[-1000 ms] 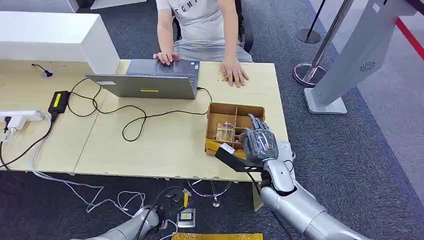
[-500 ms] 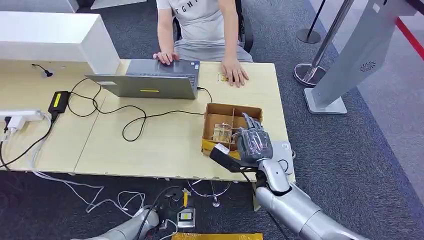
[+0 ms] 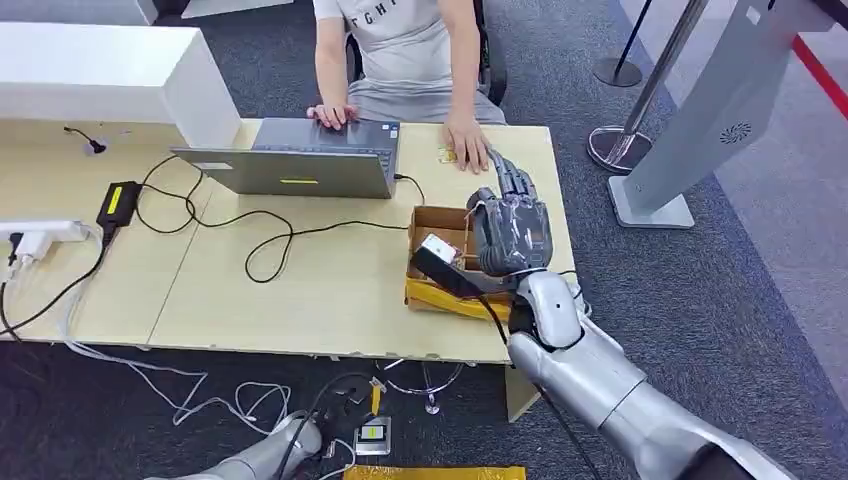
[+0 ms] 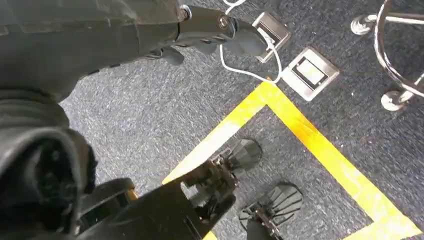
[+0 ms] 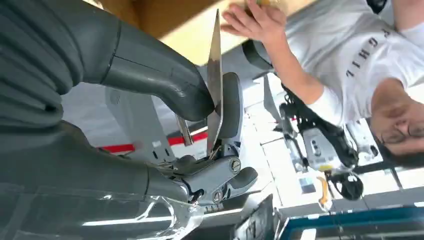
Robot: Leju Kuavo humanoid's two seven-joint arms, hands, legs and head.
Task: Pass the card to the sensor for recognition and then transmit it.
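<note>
Lifting out of the cardboard box [image 3: 430, 218], your right hand [image 3: 512, 232] now hangs above the compartments it was reaching into a second ago, its fingertips [image 3: 510, 172] stretched toward the seated person's hand [image 3: 468, 142]. The card [image 5: 215, 80] is pinched edge-on between thumb and one finger [image 5: 230, 105] in the right wrist view, so pickup looks done and the pass to the sensor remains. Your left hand [image 4: 45, 165] hangs near the floor; its fingers are open.

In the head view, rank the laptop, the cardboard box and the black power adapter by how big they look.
1. laptop, clearly largest.
2. cardboard box, though the right hand covers part of it.
3. black power adapter, smallest.
</note>
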